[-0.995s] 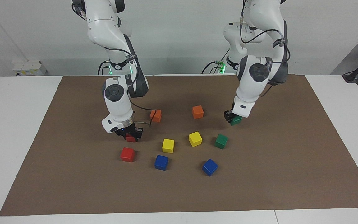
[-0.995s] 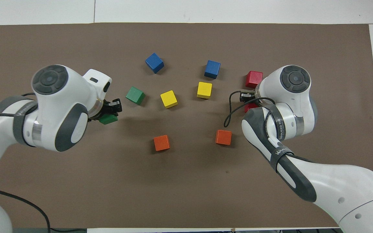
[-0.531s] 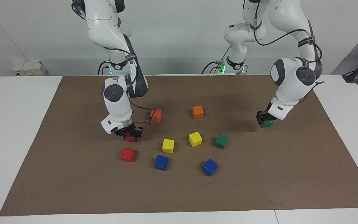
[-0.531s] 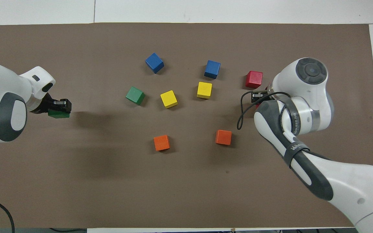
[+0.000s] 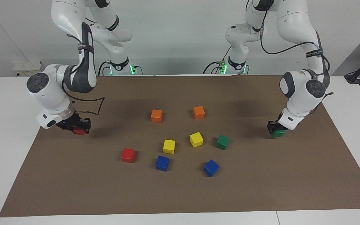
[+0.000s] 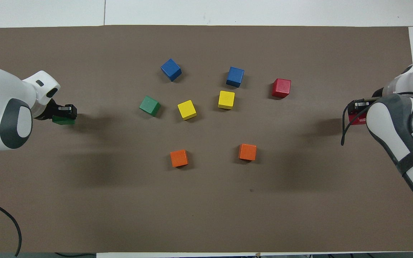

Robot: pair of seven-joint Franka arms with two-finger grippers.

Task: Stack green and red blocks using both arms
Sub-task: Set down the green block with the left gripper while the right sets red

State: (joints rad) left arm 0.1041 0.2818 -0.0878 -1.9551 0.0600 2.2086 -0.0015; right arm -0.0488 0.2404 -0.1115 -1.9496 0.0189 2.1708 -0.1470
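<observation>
Holding one green block (image 5: 278, 133) in your left gripper (image 5: 275, 130), fingers clamped on it, you are low over the brown mat (image 5: 180, 193) at the left arm's end. Your right gripper (image 5: 76, 127) grips a red block (image 5: 80, 131) low over the mat's other end. The second green block (image 5: 222, 141) and second red block (image 5: 128, 155) lie mid-mat among the yellow, blue and orange cubes. Releasing either block tilted could leave a crooked base, so later stacking might topple.

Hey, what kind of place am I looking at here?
Probably a robotics lab test bench: two white robot arms mounted at a white table, a brown mat laid over it, and coloured cubes scattered for manipulation trials.
</observation>
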